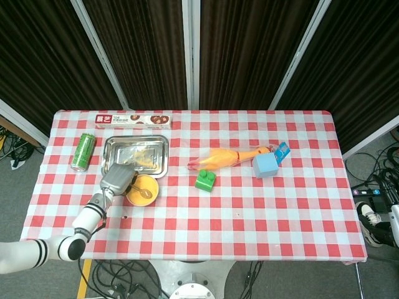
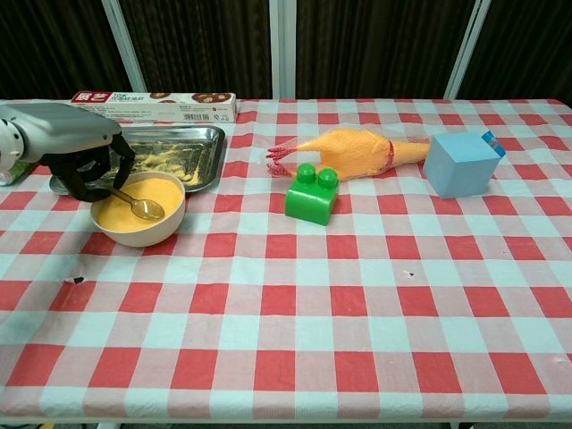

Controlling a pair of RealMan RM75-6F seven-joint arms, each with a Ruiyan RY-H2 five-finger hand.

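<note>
Looking down from the head view, you see your left hand [image 1: 117, 177] sitting at the near-left rim of the bowl [image 1: 143, 190], its fingers curled over the handle end of the spoon [image 1: 143, 191]. The spoon's head lies just beyond the fingertips, to their right, resting in the orange filling. The metal tray [image 1: 135, 154] is directly past the hand, touching or nearly touching the bowl; the green can [image 1: 82, 151] stands off to the hand's left. Your right hand does not show here.

From the chest view, the left hand [image 2: 82, 161] grasps the spoon [image 2: 136, 204] by its thin handle, dark fingers [image 2: 93, 176] wrapped around the top end, while the bowl [image 2: 138, 209] sits just below and right of them. Judge the spoon as light, stiff and smooth metal, so it probably twists in a loose pinch; keep your hold high on the handle. The bowl looks light and could slide on the checked cloth [image 2: 295, 295] if the spoon drags its wall, and the filling looks loose enough to spill. The right hand is absent here too.
</note>
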